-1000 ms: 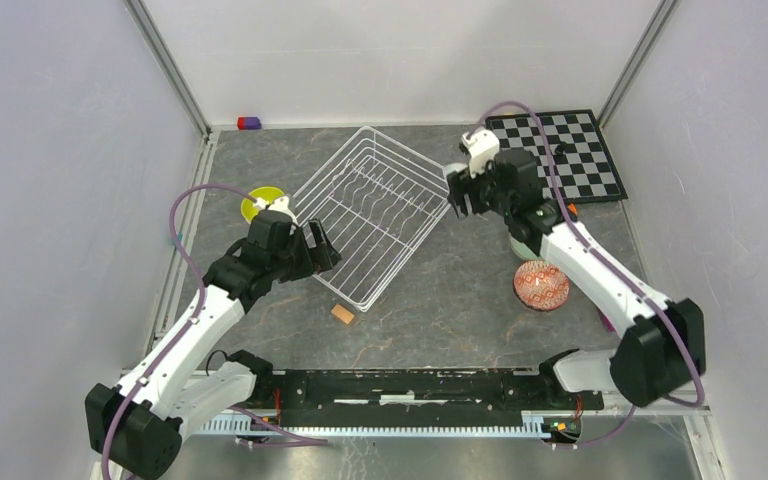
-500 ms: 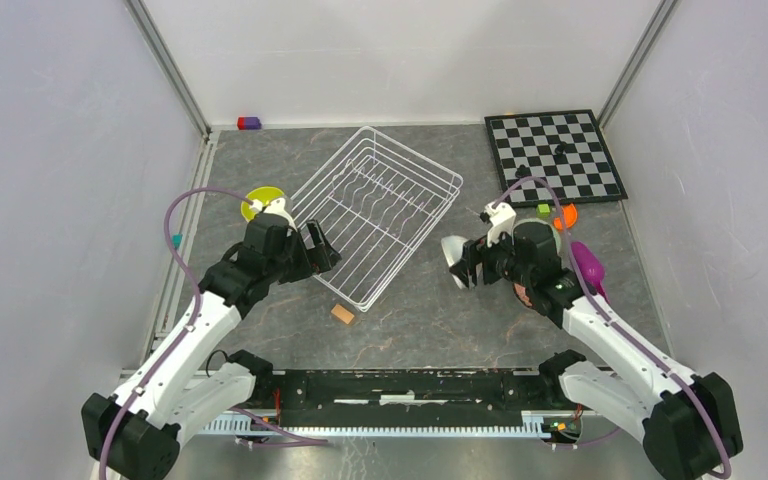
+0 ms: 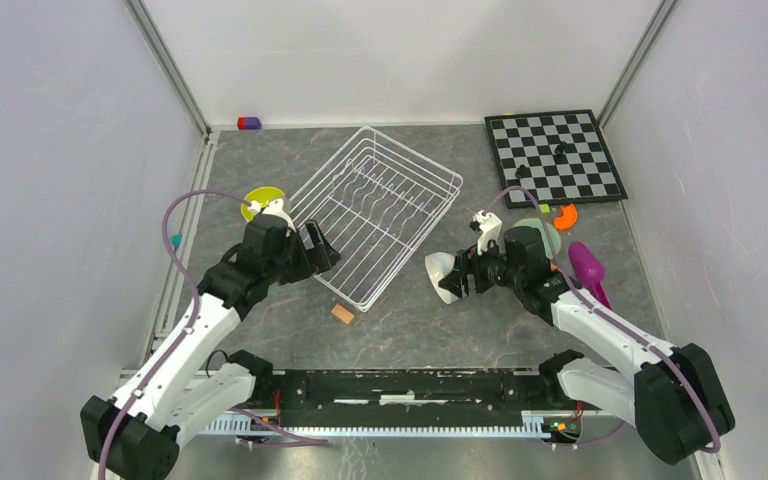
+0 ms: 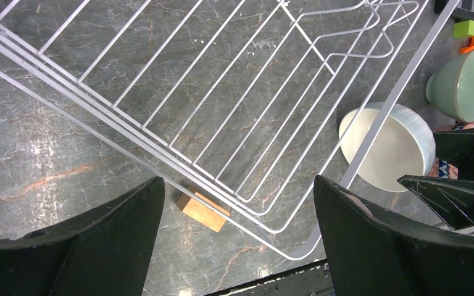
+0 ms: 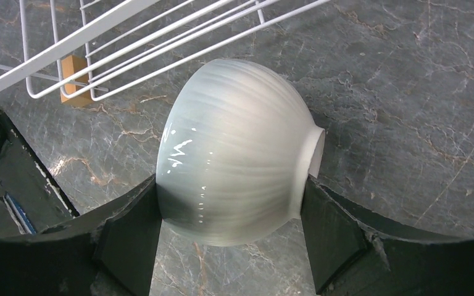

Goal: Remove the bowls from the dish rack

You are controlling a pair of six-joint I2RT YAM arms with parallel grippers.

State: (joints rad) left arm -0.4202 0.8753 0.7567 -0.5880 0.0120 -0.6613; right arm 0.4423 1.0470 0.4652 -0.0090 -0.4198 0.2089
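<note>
Right of the dish rack (image 3: 412, 154), over the grey marbled tabletop (image 3: 440, 330), my right gripper (image 3: 462, 272) now clamps a white bowl (image 5: 234, 154) tipped on its side. A second ago it was up at the rack's far corner. The left gripper (image 4: 237, 240) has stayed spread wide at the rack's left edge, a yellow-green bowl (image 3: 260, 203) just behind it. A chessboard (image 3: 556, 155) lies back right, with pale walls around.

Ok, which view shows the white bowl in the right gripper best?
Right wrist: the white bowl sits large in mid-frame, clamped sideways. Left wrist shows its inside behind dish rack wire; top external shows it small.
</note>
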